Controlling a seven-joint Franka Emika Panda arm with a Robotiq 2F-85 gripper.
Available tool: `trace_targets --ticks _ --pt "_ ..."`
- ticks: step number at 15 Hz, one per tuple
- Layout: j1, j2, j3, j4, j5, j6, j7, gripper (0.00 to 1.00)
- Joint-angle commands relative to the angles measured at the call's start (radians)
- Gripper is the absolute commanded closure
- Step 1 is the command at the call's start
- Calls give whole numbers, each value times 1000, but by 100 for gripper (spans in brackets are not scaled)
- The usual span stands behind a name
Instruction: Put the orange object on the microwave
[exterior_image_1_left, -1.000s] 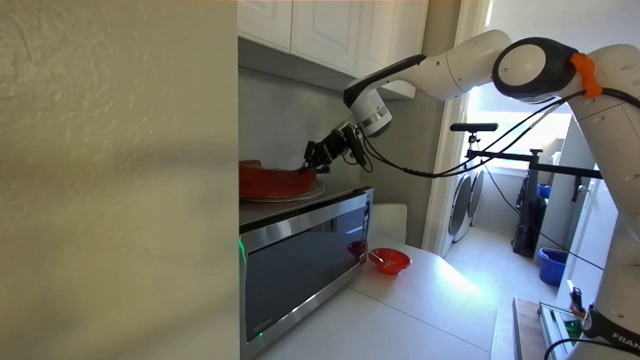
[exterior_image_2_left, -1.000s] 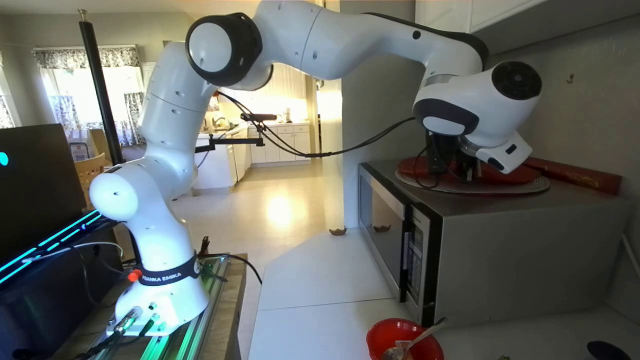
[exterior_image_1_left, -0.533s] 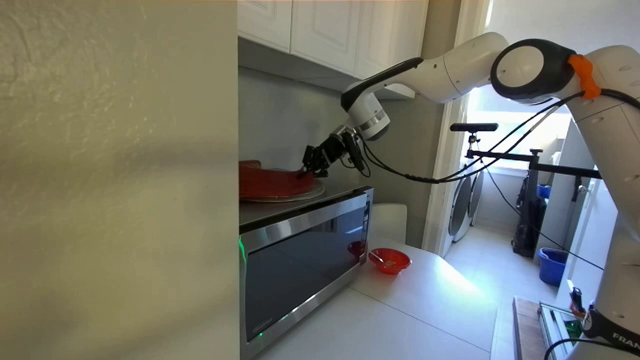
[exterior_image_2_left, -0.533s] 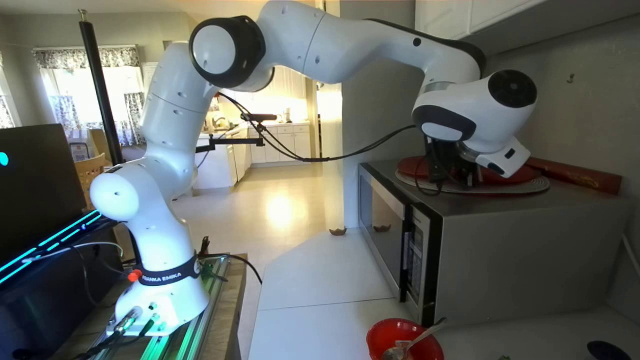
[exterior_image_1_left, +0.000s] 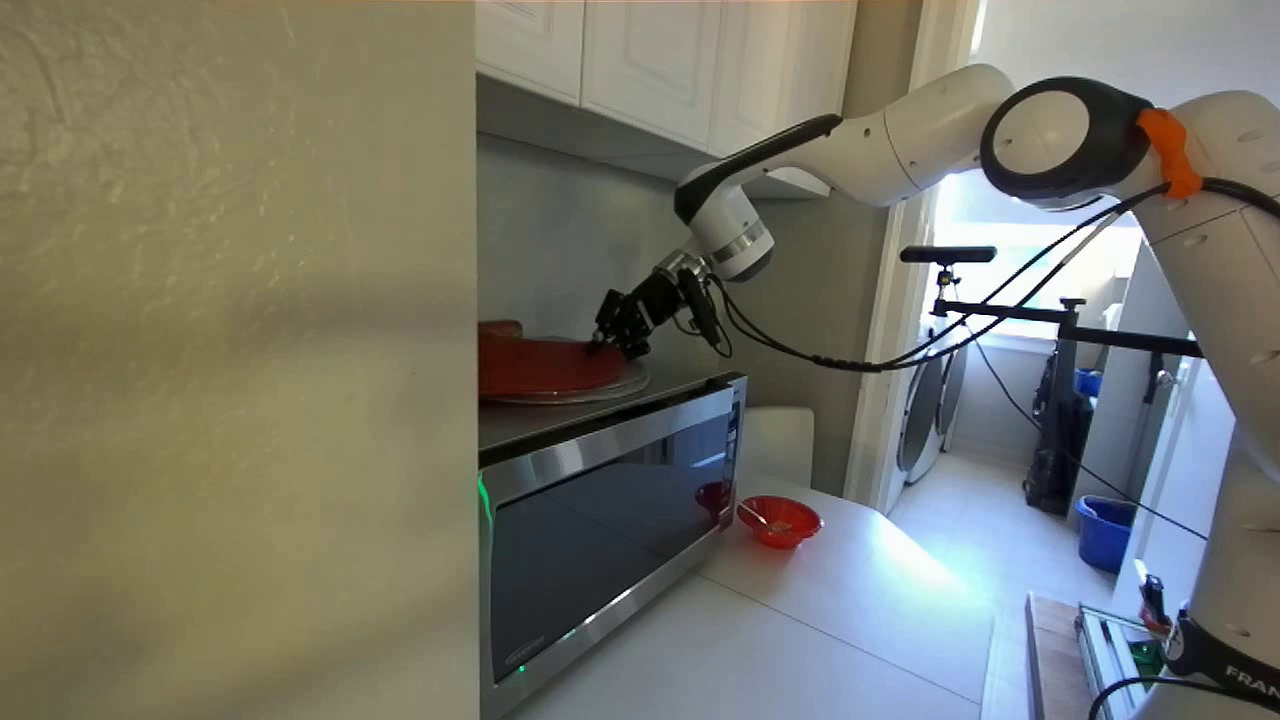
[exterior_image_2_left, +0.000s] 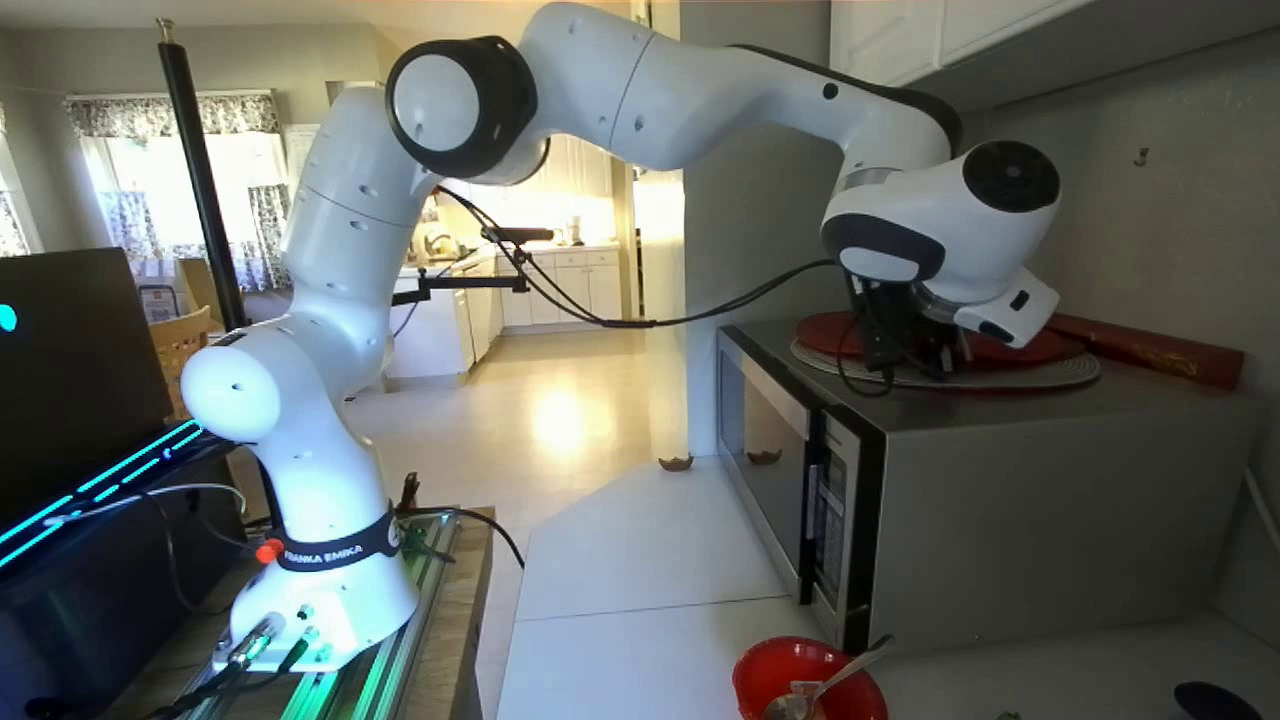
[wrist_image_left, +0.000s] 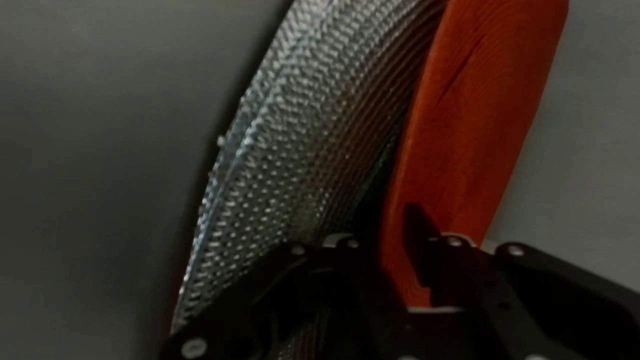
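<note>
Orange disc (wrist_image_left: 472, 140) atop the microwave (exterior_image_2_left: 1045, 525), its rim between the jaws of a narrowly parted gripper (wrist_image_left: 392, 240).
In the wrist view, it runs toward upper right; withdrawal likely goes opposite.

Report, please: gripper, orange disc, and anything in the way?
Gripper astride rim of disc, grip unclear. Disc over grey mat, atop microwave. Bowl on counter, likely no hindrance.

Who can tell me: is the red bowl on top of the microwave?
No, the red bowl stands on the white surface near the microwave.
</note>
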Motion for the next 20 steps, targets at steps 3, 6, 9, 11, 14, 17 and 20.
trace_targets --ticks 3,6,9,11,14,17,20 --pt "-1 -53 -61 -24 -147 24 41 32" --pt "-6 -98 -90 -37 -261 15 94 11" --pt "-1 -126 -92 -74 -349 34 129 0" --pt "3 -142 -81 -100 -386 35 144 0" --pt "12 -172 -66 -118 -425 41 152 0" --pt "24 -220 -62 -118 -483 68 158 0" --pt "37 -286 -73 -109 -589 109 195 0"
